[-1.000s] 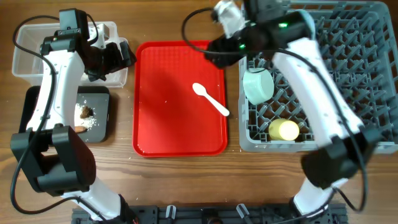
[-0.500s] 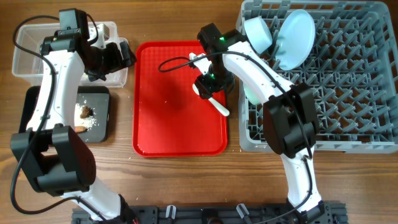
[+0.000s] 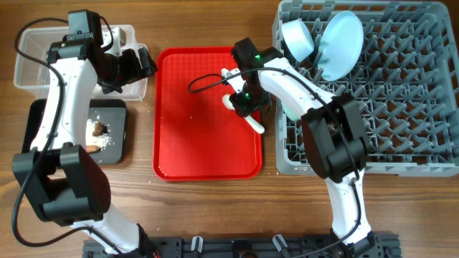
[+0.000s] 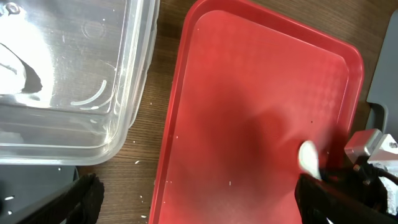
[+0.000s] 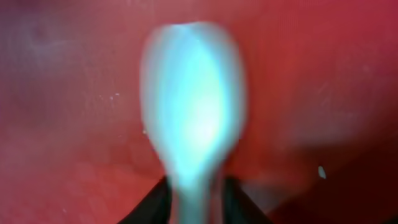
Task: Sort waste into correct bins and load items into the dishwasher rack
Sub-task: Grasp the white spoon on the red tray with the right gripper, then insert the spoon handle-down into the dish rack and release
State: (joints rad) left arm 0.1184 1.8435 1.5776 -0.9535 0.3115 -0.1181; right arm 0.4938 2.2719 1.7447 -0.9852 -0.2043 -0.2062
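Working from the robot's side outward. The shallow black rectangular tray (image 3: 120, 147) at near left holds the white rice-like grains (image 3: 106, 141) and the small brown lump (image 3: 97, 129), so that waste looks sorted.

The flat red serving tray (image 3: 193, 136) is bare apart from a few specks and the white plastic spoon (image 3: 252, 123), which lies by its right edge, near the rack. The right gripper (image 3: 242, 100) sits low over the spoon's bowl end. In the right wrist view its dark fingers (image 5: 149, 202) flank the spoon's neck, but the frame is blurred. I cannot tell whether they are pinching it or only straddling it.

The left gripper (image 4: 205, 202) hangs spread wide with nothing between its fingers, over the gap between the red tray and the clear plastic rectangular tub (image 3: 36, 43). A white patch in the tub could be tissue or glare; I cannot tell which.

In the far left corner of the large square grey plastic grid rack (image 3: 401, 129), a small pale blue bowl (image 3: 297, 37) and the pale blue round plate (image 3: 341, 44) stand on edge, touching. The right arm covers the rack's near left part, so other loaded items are unconfirmed.

Judgement: the task is nearly finished. The spoon is the only item visibly unloaded; it has to be lifted and set in the rack.
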